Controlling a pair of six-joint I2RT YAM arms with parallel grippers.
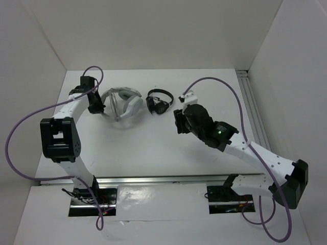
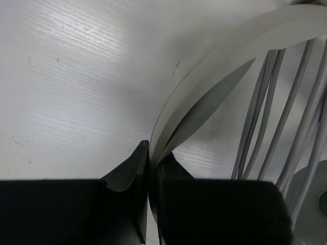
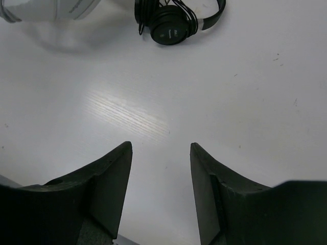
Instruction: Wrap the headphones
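The light grey-white headphones (image 1: 124,103) lie at the back left of the table, their thin grey cable (image 2: 286,107) running in several strands across the band. My left gripper (image 1: 96,103) is shut on the wide headband (image 2: 214,66) at its left end; the band runs out from between the black fingers (image 2: 127,173). My right gripper (image 1: 178,121) hovers open over bare table to the right, nothing between its fingers (image 3: 115,173). A corner of the headphones (image 3: 51,9) shows at the top left of the right wrist view.
Smaller black headphones (image 1: 159,101) lie just right of the white ones, also seen as black headphones (image 3: 176,20) ahead of my right gripper. White walls enclose the table; a metal rail (image 1: 253,112) runs along its right edge.
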